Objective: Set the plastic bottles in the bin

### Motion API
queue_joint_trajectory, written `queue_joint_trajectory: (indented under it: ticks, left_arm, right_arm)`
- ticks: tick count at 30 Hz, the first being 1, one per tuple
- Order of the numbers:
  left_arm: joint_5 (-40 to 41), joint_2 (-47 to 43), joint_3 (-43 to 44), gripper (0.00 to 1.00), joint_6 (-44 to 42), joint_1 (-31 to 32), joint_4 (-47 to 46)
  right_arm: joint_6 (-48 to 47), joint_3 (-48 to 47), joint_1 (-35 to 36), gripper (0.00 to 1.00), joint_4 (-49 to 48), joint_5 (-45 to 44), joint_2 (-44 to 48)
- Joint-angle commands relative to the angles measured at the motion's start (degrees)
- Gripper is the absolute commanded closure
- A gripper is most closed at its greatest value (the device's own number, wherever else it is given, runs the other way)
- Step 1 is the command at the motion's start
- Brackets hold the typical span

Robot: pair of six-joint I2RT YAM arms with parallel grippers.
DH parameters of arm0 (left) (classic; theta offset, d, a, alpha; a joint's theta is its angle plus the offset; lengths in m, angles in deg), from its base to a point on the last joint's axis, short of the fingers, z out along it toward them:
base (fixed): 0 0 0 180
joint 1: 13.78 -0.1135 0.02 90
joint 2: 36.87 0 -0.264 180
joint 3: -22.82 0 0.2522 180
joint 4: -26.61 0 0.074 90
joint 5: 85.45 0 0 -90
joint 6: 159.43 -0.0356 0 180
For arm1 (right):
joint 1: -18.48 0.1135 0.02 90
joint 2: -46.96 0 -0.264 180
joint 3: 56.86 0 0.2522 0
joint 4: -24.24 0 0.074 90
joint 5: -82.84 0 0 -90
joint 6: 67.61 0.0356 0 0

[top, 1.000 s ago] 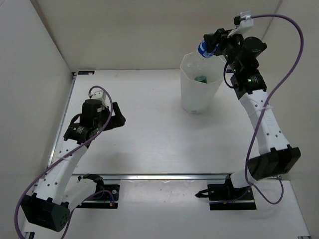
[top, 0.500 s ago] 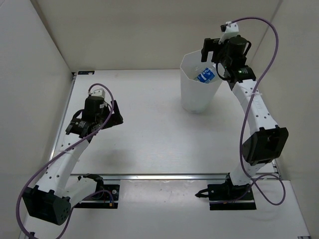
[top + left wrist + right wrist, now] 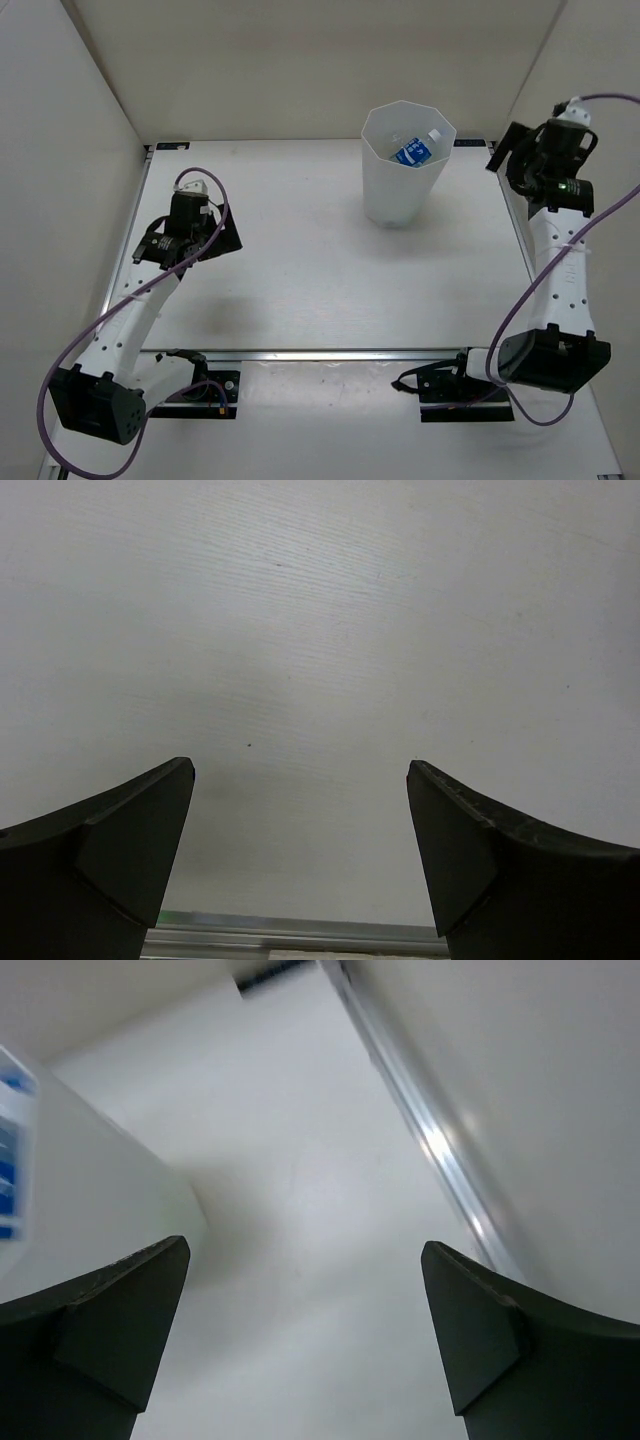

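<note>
The white many-sided bin [image 3: 378, 205] stands at the back of the table, right of centre. Inside it leans a clear bottle with a blue label [image 3: 412, 151], white cap up. The other bottles do not show. My right gripper [image 3: 506, 152] hangs open and empty to the right of the bin, apart from it; its wrist view shows the bin's wall [image 3: 70, 1185] at the left with a blurred blue label behind it. My left gripper [image 3: 230, 236] is open and empty over bare table at the left, and the left wrist view [image 3: 300, 780] shows only tabletop between the fingers.
White walls enclose the table on the left, back and right. A metal rail [image 3: 440, 1150] runs along the right edge beside my right gripper. Another rail [image 3: 330, 353] crosses the near edge in front of the arm bases.
My right gripper opened above the bin and the blue-label bottle dropped in. The right arm then swung right, away from the bin. The left arm barely shifted.
</note>
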Motion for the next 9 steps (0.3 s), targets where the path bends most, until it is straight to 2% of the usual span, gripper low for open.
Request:
queue_joint_trajectory:
  ticks: [1,5,9]
  left_arm:
    - [0.46,-0.39,1.93,0.01,-0.91,-0.79,1.8]
    - [0.98,0.75,3.15,0.01,-1.26,-0.27,2.24]
    - [1.24,0.75,2.89,0.02,-1.44,-0.62,1.71]
  right_arm:
    - [1.51,6.84,0.39,0.01,8.64,-4.62,1.89]
    - [1.67,12.03,-2.07,0.01,6.77,-0.93,5.85]
    - [0.45,11.08,-0.67,0.01,9.23,-4.1,5.59]
